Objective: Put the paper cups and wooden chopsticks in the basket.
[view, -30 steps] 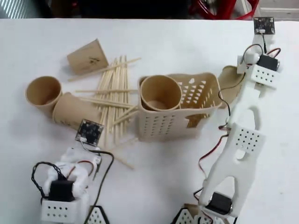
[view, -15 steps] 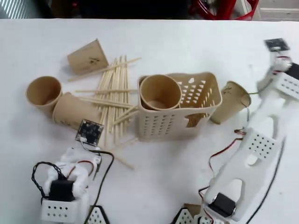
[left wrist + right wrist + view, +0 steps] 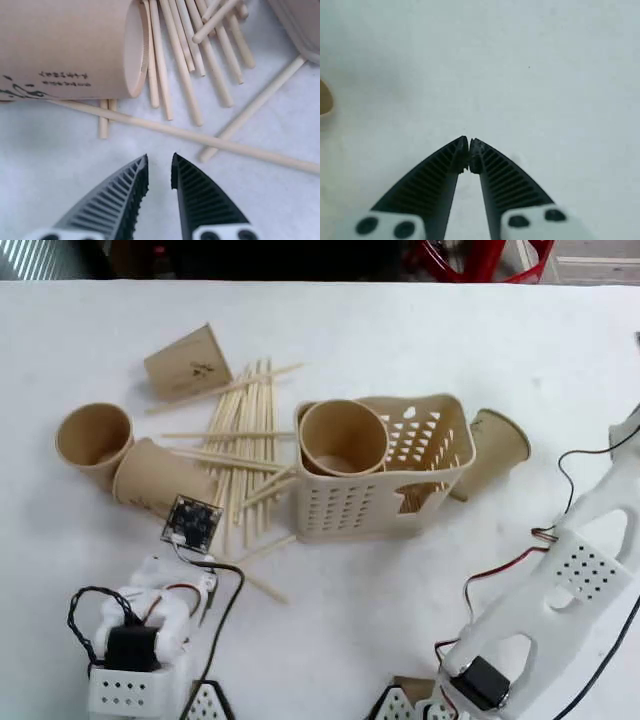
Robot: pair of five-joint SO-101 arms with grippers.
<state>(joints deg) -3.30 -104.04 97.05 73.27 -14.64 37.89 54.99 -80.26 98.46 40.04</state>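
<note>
The beige slotted basket (image 3: 420,455) stands mid-table with one paper cup (image 3: 343,437) upright inside it. Another cup (image 3: 492,450) lies against the basket's right side. Left of the basket, wooden chopsticks (image 3: 245,435) lie scattered among three more cups: one upright (image 3: 93,440) and two on their sides (image 3: 160,478) (image 3: 187,362). My left gripper (image 3: 159,161) is slightly open and holds nothing; it hovers just short of the lying cup (image 3: 65,50) and the chopsticks (image 3: 200,55). Over bare table at the far right, my right gripper (image 3: 469,145) is shut and holds nothing.
The left arm's base (image 3: 135,650) sits at the front left, the right arm (image 3: 560,585) stretches along the right edge. A basket corner (image 3: 305,25) shows in the left wrist view. Open tabletop lies in front of the basket and behind it.
The right arm swung from beside the basket out to the table's right edge, uncovering the cup there, which now rests against the basket. The left arm kept still.
</note>
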